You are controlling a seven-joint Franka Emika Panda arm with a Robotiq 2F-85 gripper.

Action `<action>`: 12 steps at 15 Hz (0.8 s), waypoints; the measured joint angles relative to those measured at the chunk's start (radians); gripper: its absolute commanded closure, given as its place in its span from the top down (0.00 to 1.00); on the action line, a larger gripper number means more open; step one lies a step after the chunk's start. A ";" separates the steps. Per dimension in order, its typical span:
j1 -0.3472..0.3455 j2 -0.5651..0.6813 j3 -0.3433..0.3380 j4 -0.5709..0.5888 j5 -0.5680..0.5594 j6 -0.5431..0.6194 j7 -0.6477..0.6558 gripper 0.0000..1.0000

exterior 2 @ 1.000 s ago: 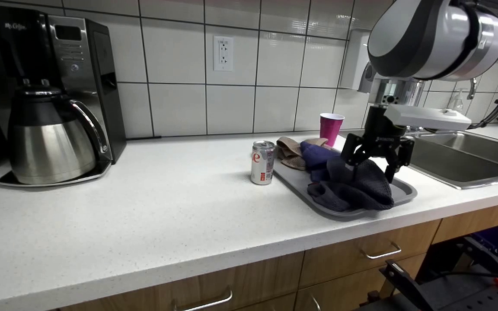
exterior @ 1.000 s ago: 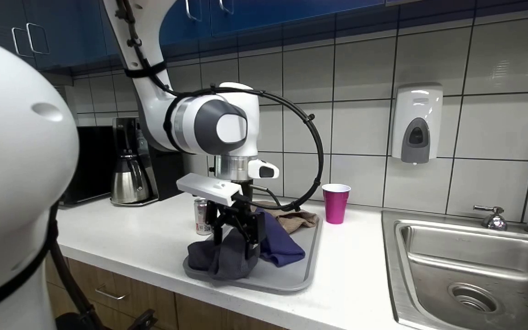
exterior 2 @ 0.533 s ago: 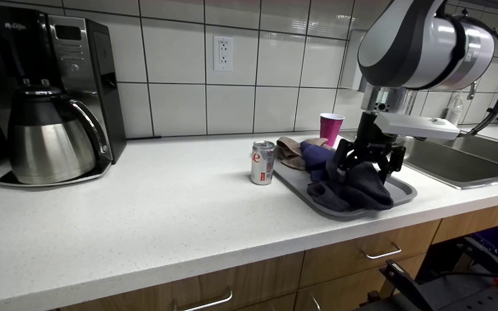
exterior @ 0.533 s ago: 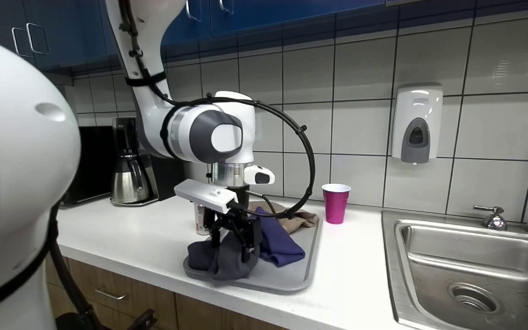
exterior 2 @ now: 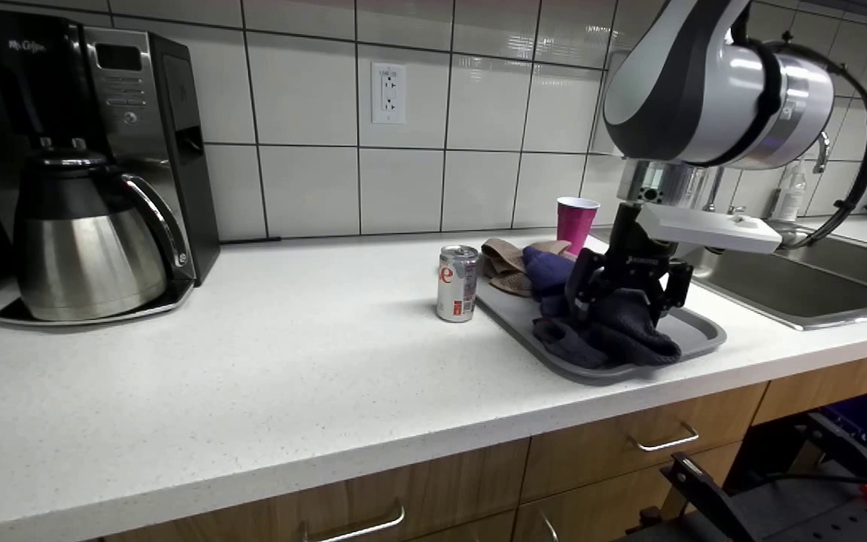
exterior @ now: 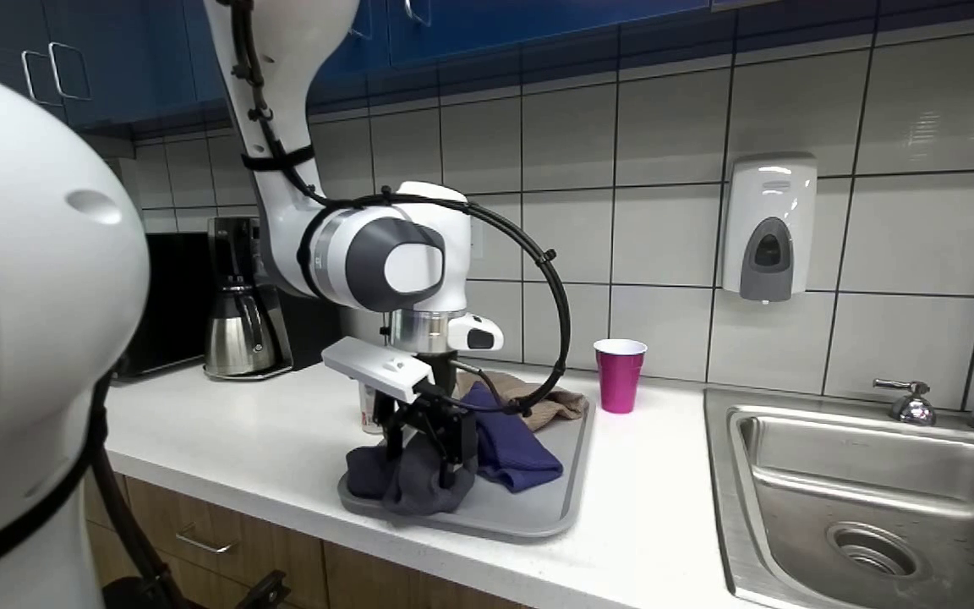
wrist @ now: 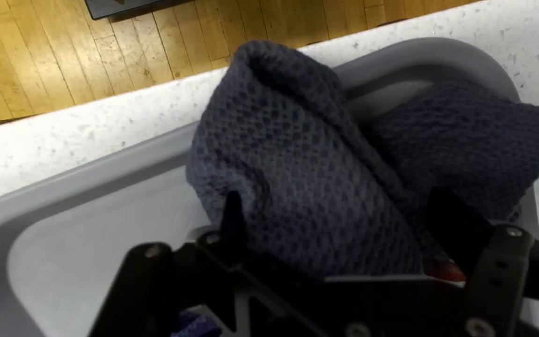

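Note:
A dark grey cloth (wrist: 297, 154) lies bunched on the near end of a grey tray (exterior: 529, 512); it shows in all views. My gripper (wrist: 337, 206) points down onto it with fingers spread wide, one at each side of the upper fold. In an exterior view, the fingertips of the gripper (exterior 2: 618, 312) reach down to the cloth and look to be touching it. Beneath the cloth a small red patch (wrist: 445, 270) peeks out by one finger; what it belongs to is hidden. A purple cloth (exterior: 512, 444) and a brown cloth (exterior: 550, 406) lie farther back on the tray.
Beside the tray stands a soda can (exterior 2: 457, 283), partly hidden behind the gripper in an exterior view. A pink cup (exterior: 620, 376) is near the tiled wall. The sink (exterior: 859, 499) lies past the tray, and a coffee maker (exterior 2: 102, 181) is at the opposite end.
The arm has come down, and the spread fingers now stand lower around the dark grey cloth. The cloth has shifted slightly under them. The gripper stays open.

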 measured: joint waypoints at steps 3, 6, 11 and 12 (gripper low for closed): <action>0.000 0.021 0.000 0.014 0.002 0.004 -0.005 1.00; 0.000 0.038 0.001 0.027 0.002 0.004 -0.009 0.68; -0.002 0.042 0.001 0.038 0.002 0.004 -0.013 0.27; -0.002 0.042 0.001 0.039 0.002 0.004 -0.014 0.21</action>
